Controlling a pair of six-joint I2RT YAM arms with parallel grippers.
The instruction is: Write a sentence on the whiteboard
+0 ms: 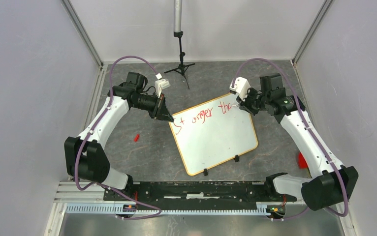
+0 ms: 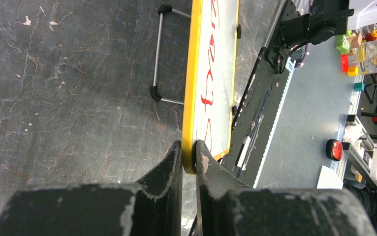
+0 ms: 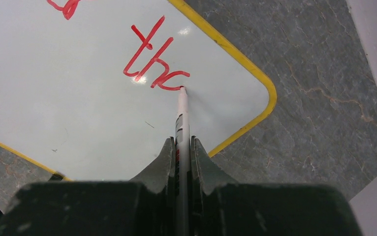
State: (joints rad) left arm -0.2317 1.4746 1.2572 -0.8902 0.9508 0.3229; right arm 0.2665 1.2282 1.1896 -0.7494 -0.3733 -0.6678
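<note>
Bearing whiteboard [image 1: 216, 137], grey marbled tabletop [image 1: 142, 157], pale walls [image 1: 24, 73]

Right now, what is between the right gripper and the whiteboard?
A marker: the right gripper holds it, its tip touching the whiteboard where the sentence ends. Seen in the right wrist view.

One whiteboard [image 1: 216, 137], bearing two red words [image 1: 204, 115] and two black feet [image 1: 236, 159]. One marker [image 3: 181, 110]. Two arms [image 1: 100, 123], two claws: left claw [image 2: 189, 155], right claw [image 3: 181, 150]. One tripod [image 1: 180, 66]. Two red bits [image 1: 137, 137] on the table [image 1: 142, 157].
</note>
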